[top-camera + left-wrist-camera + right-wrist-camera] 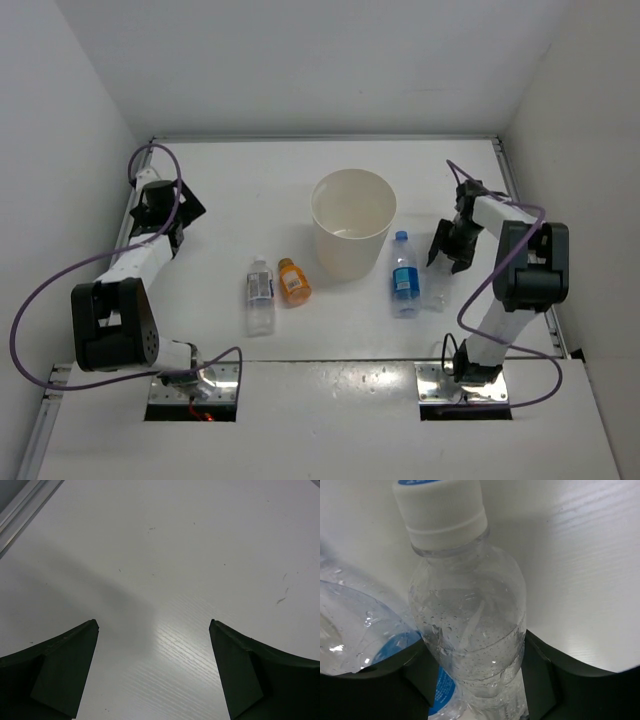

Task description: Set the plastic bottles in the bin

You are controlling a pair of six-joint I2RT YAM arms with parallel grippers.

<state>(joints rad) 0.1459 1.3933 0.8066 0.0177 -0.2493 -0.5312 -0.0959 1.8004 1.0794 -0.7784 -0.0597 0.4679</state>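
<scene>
You have a cream-white bin (352,258) and a white worktop (250,180). There's an orange bottle (293,281), a blue-labelled bottle (404,275) with a blue cap, and a clear bottle (470,630) capped white.

Upright cream bin (353,215), orange bottle (294,281), white-label bottle (260,293), blue-label bottle (404,275), clear bottle (470,625) lying nearby

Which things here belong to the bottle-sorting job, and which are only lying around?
Job: round cream-white plastic bin; clear plastic bottle with blue label; plain clear plastic bottle with white cap; small clear white-labelled bottle; short orange bottle.
Only there: purple cables; metal base plates.
</scene>
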